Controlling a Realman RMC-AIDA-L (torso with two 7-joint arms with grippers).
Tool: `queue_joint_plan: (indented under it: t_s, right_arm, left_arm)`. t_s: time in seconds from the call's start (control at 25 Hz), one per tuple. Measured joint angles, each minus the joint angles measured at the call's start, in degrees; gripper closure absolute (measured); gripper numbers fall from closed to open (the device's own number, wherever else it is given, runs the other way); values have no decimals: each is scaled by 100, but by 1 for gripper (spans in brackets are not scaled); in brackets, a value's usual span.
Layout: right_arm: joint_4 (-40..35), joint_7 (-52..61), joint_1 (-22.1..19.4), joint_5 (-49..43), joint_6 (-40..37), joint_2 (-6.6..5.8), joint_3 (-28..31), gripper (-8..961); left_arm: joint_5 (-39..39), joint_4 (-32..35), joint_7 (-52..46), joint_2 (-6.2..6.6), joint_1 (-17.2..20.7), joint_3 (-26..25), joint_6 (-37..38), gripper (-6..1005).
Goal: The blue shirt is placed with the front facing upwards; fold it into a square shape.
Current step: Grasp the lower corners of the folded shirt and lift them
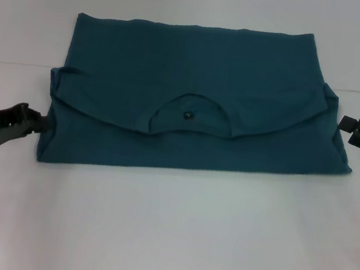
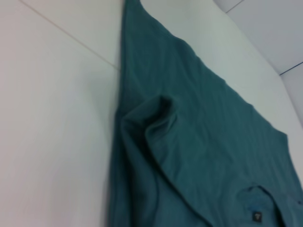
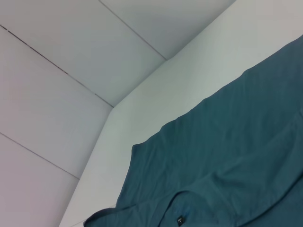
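White table (image 1: 165,240) fills the head view, plain and matte; one thin seam line crosses it behind the shirt. Right wrist view shows the table's far edge and pale wall panels (image 3: 61,71) with dark lines beyond. No containers in view.

The blue shirt (image 1: 201,77) lies flat at the table's centre, already folded once: the collar end is doubled over onto the body, neckline (image 1: 190,113) and small dark tag (image 1: 187,116) facing the robot, curved fold edge running across. Lettering is not visible. Long axis runs left to right; the straight edge lies on the far side.

Left gripper (image 1: 37,125) sits low at the shirt's near-left corner, touching or just beside the cloth; can't tell if its fingers are spread or pinching. Right gripper (image 1: 349,125) is just beside the shirt's right edge, fingers' state can't tell either.
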Motion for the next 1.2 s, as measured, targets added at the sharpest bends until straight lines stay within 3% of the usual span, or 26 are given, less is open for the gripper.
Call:
queue_joint_plan:
  t_s: [0.36, 0.8, 1.2]
  right_arm:
    - [6, -3, 27, 0, -2, -7, -1, 235]
    - [6, -3, 26, 0, 18, -8, 0, 235]
    - [6, -3, 29, 5, 19, -3, 0, 235]
  left_arm:
    - [469, -36, -569, -30, -41, 28, -350, 788]
    - [549, -493, -542, -16, -269, 26, -837, 327]
    - [583, -593, -538, -23, -312, 26, -1105, 299]
